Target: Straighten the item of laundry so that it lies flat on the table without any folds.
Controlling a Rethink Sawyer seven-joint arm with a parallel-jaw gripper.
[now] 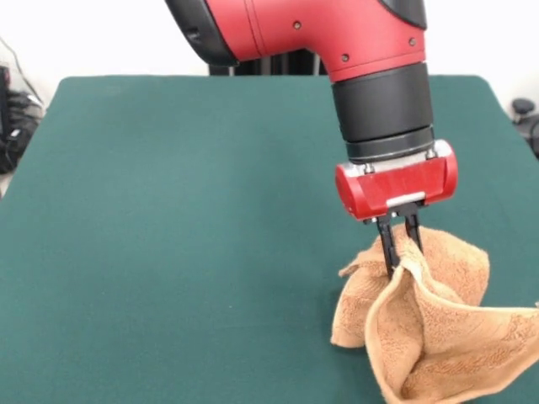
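The item of laundry (438, 328) is a tan-orange terry towel, bunched and folded at the near right of the dark green table (185, 252). One part of it is pulled up into a peak. My gripper (402, 257) comes down from the red and black arm and is shut on that raised fold of the towel, its black fingers (389, 244) pinching the cloth. The towel's lower right part runs off the picture's right and bottom edges. The rest of it hangs in loose folds down to the table.
Dark cables and equipment (17, 118) sit off the table's left side. A dark object (526, 114) stands beyond the right edge. Green cloth stretches to the left and behind the towel.
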